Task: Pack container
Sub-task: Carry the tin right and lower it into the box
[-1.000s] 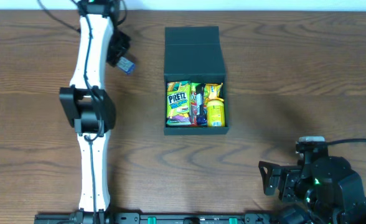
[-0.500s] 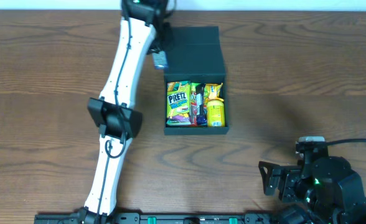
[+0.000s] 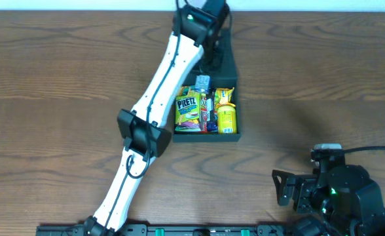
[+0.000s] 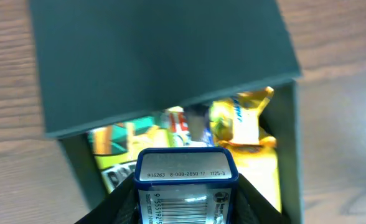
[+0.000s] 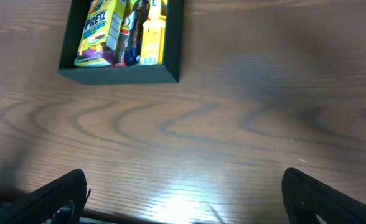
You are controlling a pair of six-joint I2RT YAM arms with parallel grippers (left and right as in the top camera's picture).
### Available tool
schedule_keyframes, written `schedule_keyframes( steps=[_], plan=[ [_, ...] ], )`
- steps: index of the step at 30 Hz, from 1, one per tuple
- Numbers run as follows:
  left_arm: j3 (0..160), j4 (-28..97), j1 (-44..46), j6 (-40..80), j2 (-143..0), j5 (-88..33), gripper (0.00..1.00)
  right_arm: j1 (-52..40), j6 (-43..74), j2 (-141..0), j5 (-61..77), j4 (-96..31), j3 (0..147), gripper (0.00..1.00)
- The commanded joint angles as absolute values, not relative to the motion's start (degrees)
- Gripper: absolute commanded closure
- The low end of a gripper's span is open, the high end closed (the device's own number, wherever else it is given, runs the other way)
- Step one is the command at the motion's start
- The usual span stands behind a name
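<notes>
Left gripper (image 4: 184, 208): jaws partly closed and clamped on a blue packet (image 4: 186, 186), one finger against each side of it. The packet's white end label and barcode faced the wrist camera. In the overhead view the packet hung over the rear edge of the container's open compartment, just in front of the lid hinge. Whether it touched the contents below could not be determined.

Container (image 3: 205, 136): a dark rectangular box standing on the wooden counter (image 3: 48, 78) near the middle, toward the far edge. Its flap lid (image 4: 158, 56) was open and folded back behind the compartment. The left arm (image 3: 160, 92) crossed diagonally from the near edge and partly covered the lid from above.

Contents observed, packed side by side: a green and yellow Pretz box (image 3: 188, 108) on the left, a red packet (image 3: 209, 113) in the middle and a yellow packet (image 3: 226, 113) on the right.

Right gripper (image 5: 184, 180): jaws fully spread and empty, touching nothing. It sat low over bare counter near the front right corner, well apart from the container, which appeared at the top left of its wrist view
</notes>
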State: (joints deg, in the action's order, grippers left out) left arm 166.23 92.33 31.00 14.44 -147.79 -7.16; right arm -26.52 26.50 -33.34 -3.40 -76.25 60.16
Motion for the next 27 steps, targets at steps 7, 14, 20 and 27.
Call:
schedule_keyframes(
  steps=[7,14,20,27],
  plan=[
    [155.7,96.8,31.5,12.8,-146.2,-9.5,0.94,-26.3,25.9,-33.3,-3.6,-76.3,60.7,0.01],
    [149.3,96.8,31.5,12.3,-142.7,-10.7,0.94,-26.3,25.9,-33.3,-3.6,-76.3,60.7,0.01],
    [147.0,96.8,31.6,12.0,-142.7,-12.3,0.94,-26.3,25.9,-33.3,-3.6,-76.3,60.7,0.01],
    [147.0,96.7,31.7,13.4,-142.6,-12.3,0.94,-26.3,25.9,-33.3,-3.6,-76.3,60.7,0.01]
  ],
)
